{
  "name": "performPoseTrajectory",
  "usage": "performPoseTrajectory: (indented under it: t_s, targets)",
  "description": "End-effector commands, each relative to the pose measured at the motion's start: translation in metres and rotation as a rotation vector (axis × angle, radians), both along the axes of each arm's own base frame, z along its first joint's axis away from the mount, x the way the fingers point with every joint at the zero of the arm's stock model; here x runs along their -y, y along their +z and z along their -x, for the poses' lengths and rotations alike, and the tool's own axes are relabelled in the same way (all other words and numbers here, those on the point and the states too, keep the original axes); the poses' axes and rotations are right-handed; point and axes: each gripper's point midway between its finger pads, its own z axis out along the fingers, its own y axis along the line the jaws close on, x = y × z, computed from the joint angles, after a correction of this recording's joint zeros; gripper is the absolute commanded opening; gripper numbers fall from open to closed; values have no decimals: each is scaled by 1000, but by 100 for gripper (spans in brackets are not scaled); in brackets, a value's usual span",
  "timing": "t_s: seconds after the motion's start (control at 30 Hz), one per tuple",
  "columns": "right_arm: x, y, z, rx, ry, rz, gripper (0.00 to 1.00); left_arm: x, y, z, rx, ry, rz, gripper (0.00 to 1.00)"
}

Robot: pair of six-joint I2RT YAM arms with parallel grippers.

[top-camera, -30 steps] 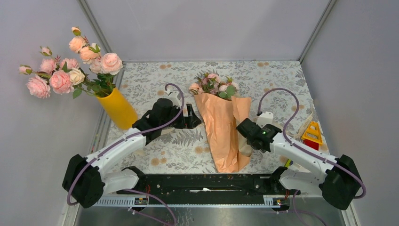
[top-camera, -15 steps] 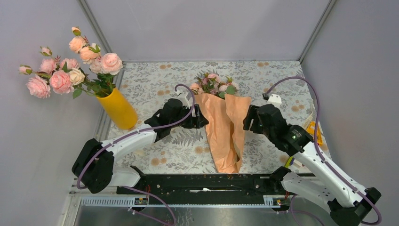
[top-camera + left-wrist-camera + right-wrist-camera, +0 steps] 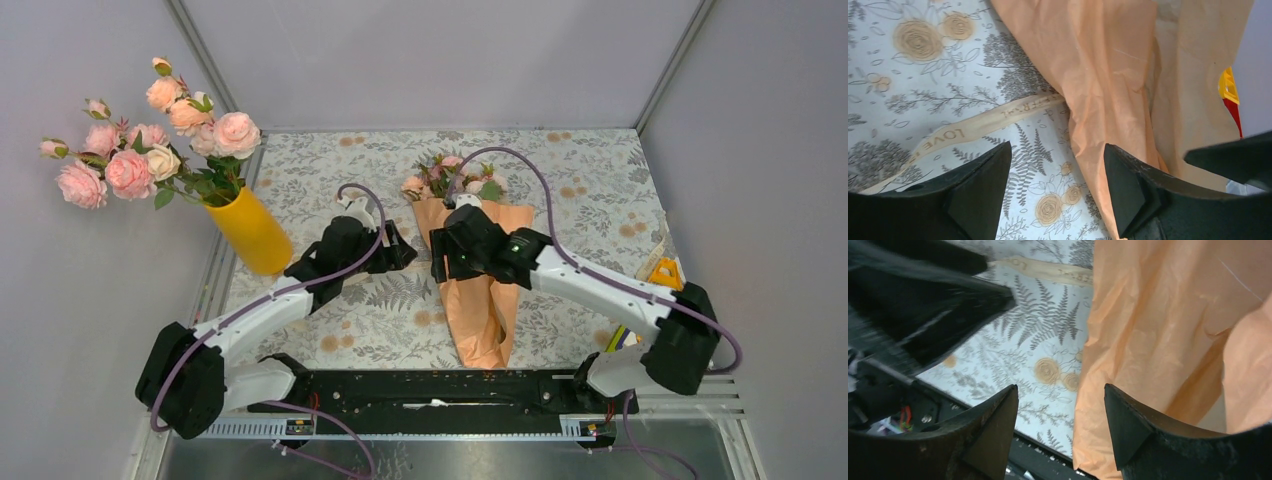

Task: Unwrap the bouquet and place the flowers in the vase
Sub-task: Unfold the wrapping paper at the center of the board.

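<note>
The bouquet [image 3: 480, 310] lies on the table [image 3: 600, 200]. A loose beige ribbon [image 3: 963, 131] lies just left of it, and the yellow vase [image 3: 250, 232] of large roses [image 3: 130, 160] stands farther left. The left tool [image 3: 403, 250], wide and empty, points at its left edge. The right tool [image 3: 437, 264], also wide, reaches across over its paper, possibly touching.

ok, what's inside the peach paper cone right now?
Small pink flowers poke out of the far open end of the bouquet. Their stems are covered by the paper. The right gripper hangs over the upper part and hides it from above.
</note>
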Motion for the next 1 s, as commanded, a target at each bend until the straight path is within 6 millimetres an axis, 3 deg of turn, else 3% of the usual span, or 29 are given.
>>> performPoseTrajectory:
  t_s: [0.0, 0.17, 0.3, 0.63, 0.97]
  targets:
    - [6, -19, -24, 15, -125, 93, 70, -13, 20, -5, 77, 57, 29, 71]
    - [40, -56, -36, -42, -194, 267, 70, -18, 22, -3, 90, 70, 25, 71]
    - [82, -78, -38, -103, -265, 320, 70, -21, 22, -2, 89, 78, 25, 71]
    - [162, -105, -22, -165, -421, 386, 66, -21, 21, -3, 87, 78, 22, 71]
    - [206, -126, -23, -231, -563, 359, 62, -22, 22, -3, 89, 77, 18, 70]
